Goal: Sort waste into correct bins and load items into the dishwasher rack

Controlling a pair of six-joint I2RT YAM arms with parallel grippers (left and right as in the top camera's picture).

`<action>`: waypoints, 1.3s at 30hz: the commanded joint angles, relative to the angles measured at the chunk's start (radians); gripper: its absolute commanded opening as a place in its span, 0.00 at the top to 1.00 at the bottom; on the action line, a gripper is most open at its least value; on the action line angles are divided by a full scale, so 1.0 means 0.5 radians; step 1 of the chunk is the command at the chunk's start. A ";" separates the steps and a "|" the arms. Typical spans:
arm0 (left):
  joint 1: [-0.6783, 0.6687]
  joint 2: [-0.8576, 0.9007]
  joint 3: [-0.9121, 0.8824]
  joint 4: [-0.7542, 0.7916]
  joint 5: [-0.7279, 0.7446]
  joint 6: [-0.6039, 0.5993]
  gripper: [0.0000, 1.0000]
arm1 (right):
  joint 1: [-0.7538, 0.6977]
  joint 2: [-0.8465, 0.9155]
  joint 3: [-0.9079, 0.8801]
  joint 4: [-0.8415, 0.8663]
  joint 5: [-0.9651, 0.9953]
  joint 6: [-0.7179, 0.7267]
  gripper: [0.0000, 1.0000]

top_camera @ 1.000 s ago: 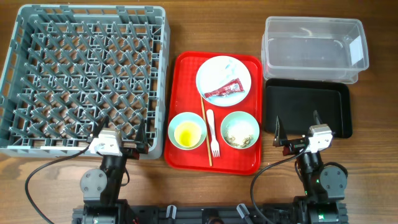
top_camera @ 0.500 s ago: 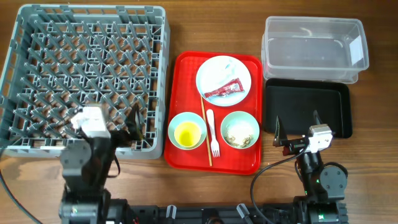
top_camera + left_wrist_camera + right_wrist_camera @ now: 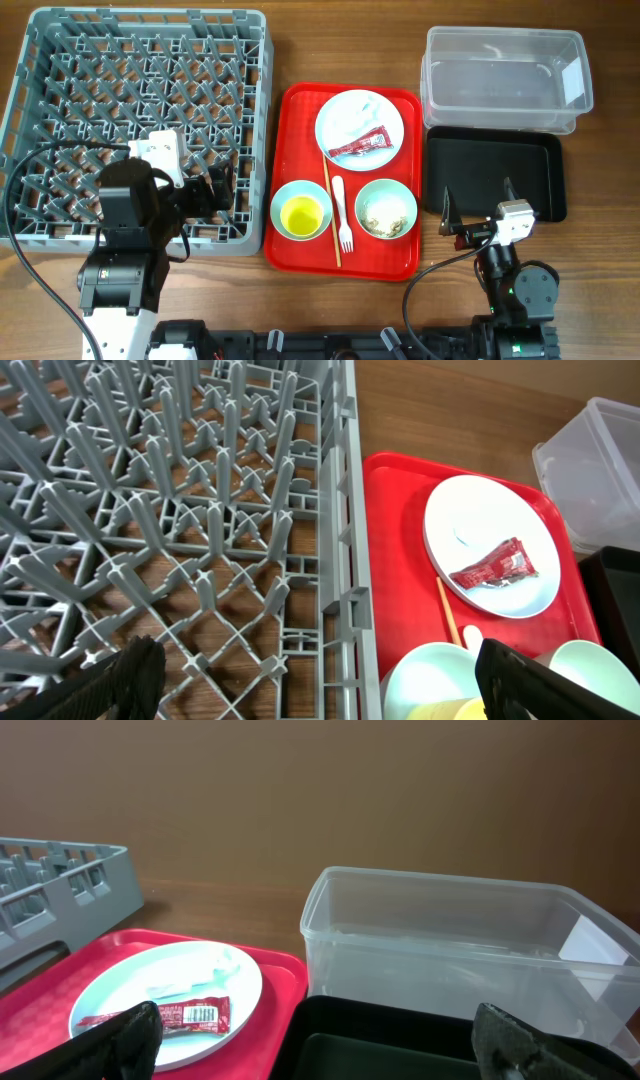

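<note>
Grey plastic rack (image 3: pixel 130 120), glossy red tray (image 3: pixel 300 255), clear plastic tub (image 3: pixel 505 75), wood-grain table (image 3: pixel 600 200).

A red sachet wrapper (image 3: pixel 362 144) on the white plate (image 3: pixel 345 112)

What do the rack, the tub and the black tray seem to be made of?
Rack: grey moulded plastic, matte; uniform colour, thin lattice pegs.
Tub: clear glossy plastic; the table shows through its walls.
Black tray: probably plastic, slightly shiny; thin raised rim with soft highlights, though the look leaves it open.

rack (image 3: pixel 130 110) left | serving tray (image 3: pixel 300 110) centre | tub (image 3: pixel 505 75) behind black tray (image 3: pixel 495 170) right
</note>
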 commanded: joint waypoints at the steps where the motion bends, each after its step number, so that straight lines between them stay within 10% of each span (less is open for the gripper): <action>1: 0.014 -0.022 0.047 0.000 0.047 -0.018 0.00 | -0.005 0.001 0.006 -0.002 -0.002 0.035 0.00; 17: 0.014 -0.021 0.047 0.008 0.031 -0.016 0.00 | -0.005 1.089 0.872 -0.353 -0.048 0.181 0.00; 32: 0.014 -0.008 0.047 0.024 0.032 -0.017 0.00 | 0.077 2.616 2.697 -1.722 -0.246 -0.077 0.00; 39: 0.014 -0.008 0.047 0.024 0.032 -0.018 0.00 | 0.100 2.744 2.736 -1.531 -0.666 0.067 0.00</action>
